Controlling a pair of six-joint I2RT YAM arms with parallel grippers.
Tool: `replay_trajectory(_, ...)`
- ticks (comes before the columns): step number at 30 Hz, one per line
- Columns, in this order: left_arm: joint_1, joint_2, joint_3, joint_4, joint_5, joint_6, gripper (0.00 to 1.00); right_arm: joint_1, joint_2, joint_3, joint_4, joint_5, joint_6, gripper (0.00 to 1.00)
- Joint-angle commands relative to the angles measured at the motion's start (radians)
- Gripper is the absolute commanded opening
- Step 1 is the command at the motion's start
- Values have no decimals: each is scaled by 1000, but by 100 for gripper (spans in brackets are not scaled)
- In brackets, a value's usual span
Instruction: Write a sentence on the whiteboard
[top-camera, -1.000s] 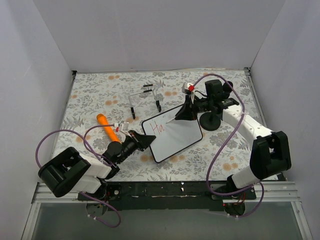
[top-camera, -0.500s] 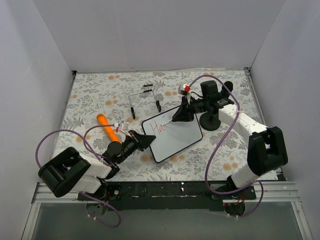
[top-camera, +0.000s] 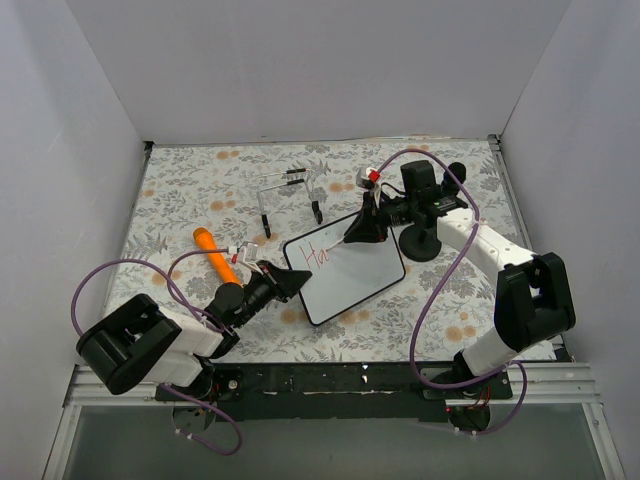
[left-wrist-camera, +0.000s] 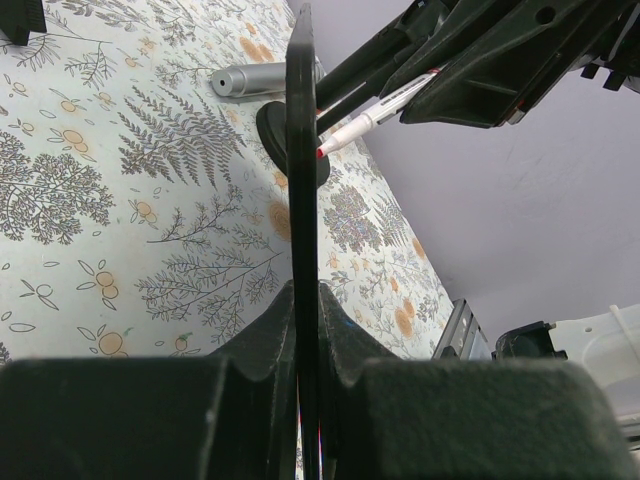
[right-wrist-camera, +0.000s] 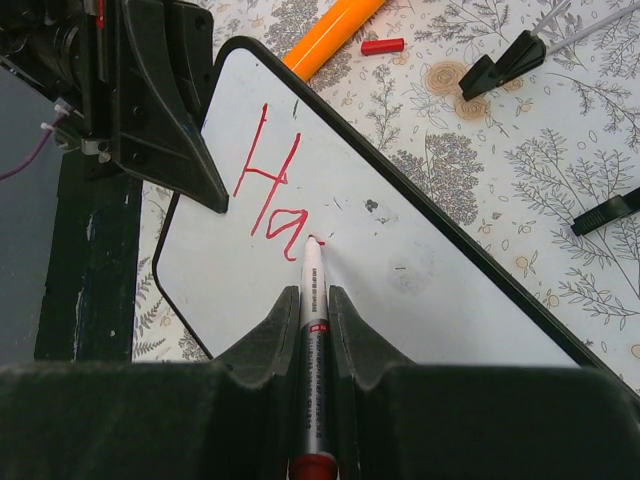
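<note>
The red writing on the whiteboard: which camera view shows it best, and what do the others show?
The right wrist view: the red writing, "Ha", is large and readable by the marker. The top external view shows it tiny. The left wrist view sees the whiteboard edge-on, no writing.

Red lettering (right-wrist-camera: 268, 190) on white, black-framed whiteboard (top-camera: 352, 278); leafy floral tablecloth (top-camera: 190, 185); orange tube (top-camera: 215, 253); purple cables (top-camera: 432, 300).

Red handwritten "Ha" (right-wrist-camera: 268, 195) on the whiteboard (right-wrist-camera: 450, 300); no other legible text.

whiteboard (top-camera: 352, 278): white, thin black frame, rounded corners, set diagonally | sentence (right-wrist-camera: 268, 190): red "Ha" only, upper-left corner
</note>
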Motion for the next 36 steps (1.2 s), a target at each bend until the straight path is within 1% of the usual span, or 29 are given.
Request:
replay_trajectory(1,-7,-13,15,135,12,23,0,3,7,46,43,12,7,1)
replay_trajectory(11,-7,-11,17,133,12,23,0,2,10,46,39,19,-2,1)
replay_trajectory(20,-7,-16,12,137,5,23,0,2,8,17,-56,14,-84,1)
replay_trajectory(36,-7,-22,4,132,-5,23,0,2,-22,-72,-115,11,-139,1)
